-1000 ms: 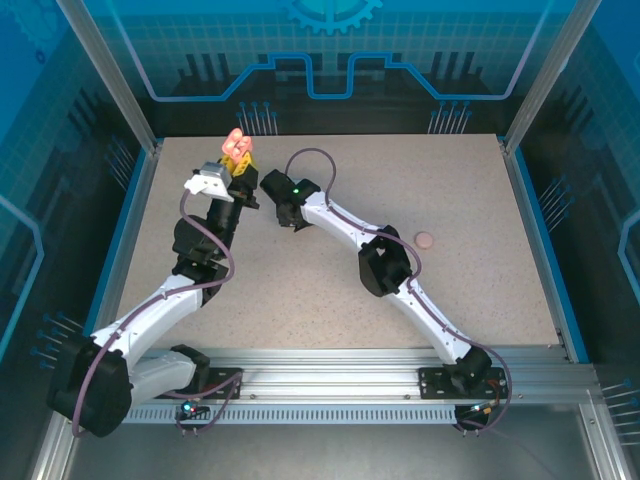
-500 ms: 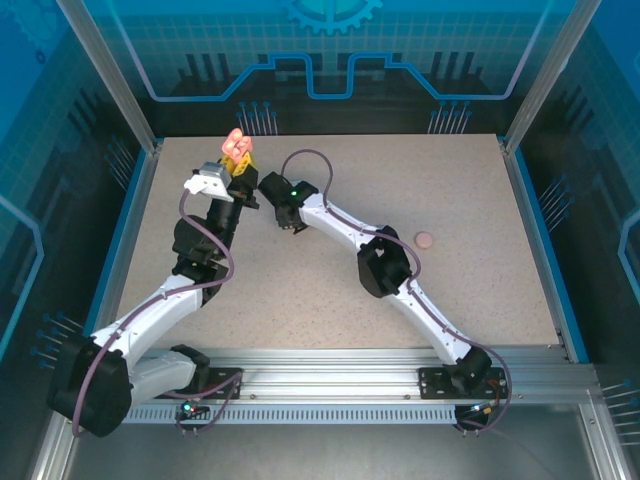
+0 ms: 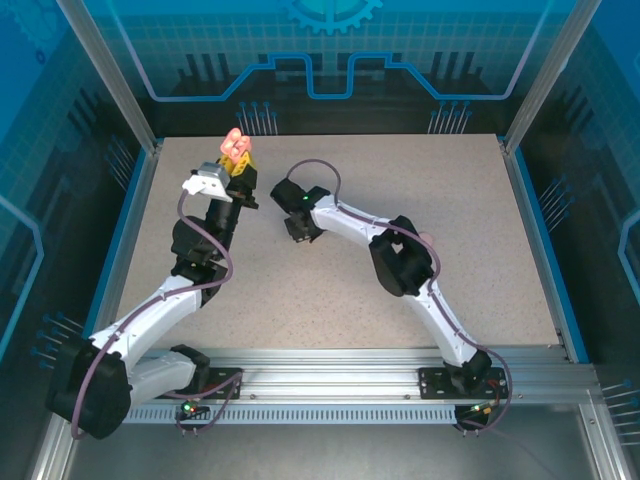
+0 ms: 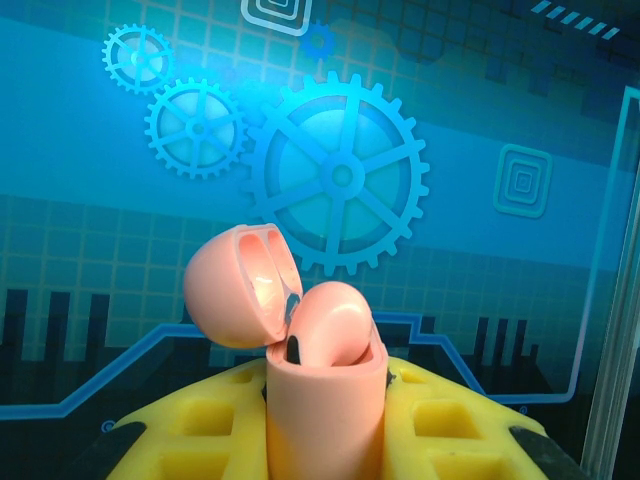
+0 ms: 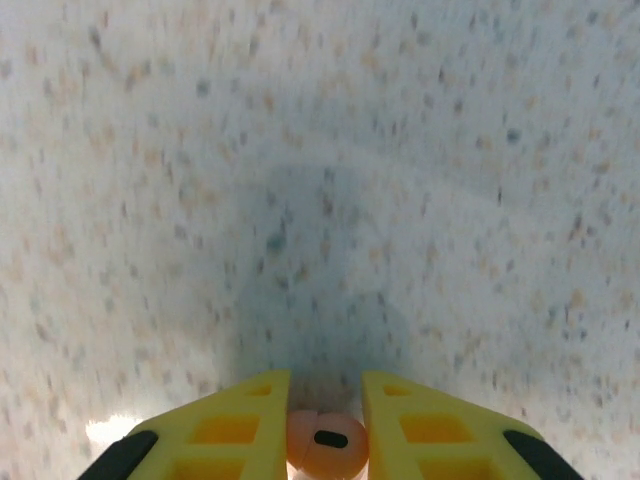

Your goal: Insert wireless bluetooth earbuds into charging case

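Worktop (image 3: 470, 200), speckled beige, w/ two white arms reaching over it from the near edge. Right arm (image 3: 400, 262) has swung since a sec ago: its elbow now sits further right, and its wrist has drawn back from the left wrist, so the two are apart instead of nearly touching. Left arm (image 3: 190, 255) has barely shifted, raised at far left. Left pincer (image 4: 325, 435) is clamped on the lower body of a pale pink charging case (image 4: 325, 395), held upright w/ lid (image 4: 238, 290) hinged open. A rounded bud-like shape (image 4: 335, 315) seems already seated inside. Right pincer (image 5: 327, 425) hovers low over bare worktop, yellow fingers closed on a small pinkish-orange earbud (image 5: 328, 442). Likely meaning: bud is secured but not yet in the case, and the arm is prob. backing off to line up for insertion.
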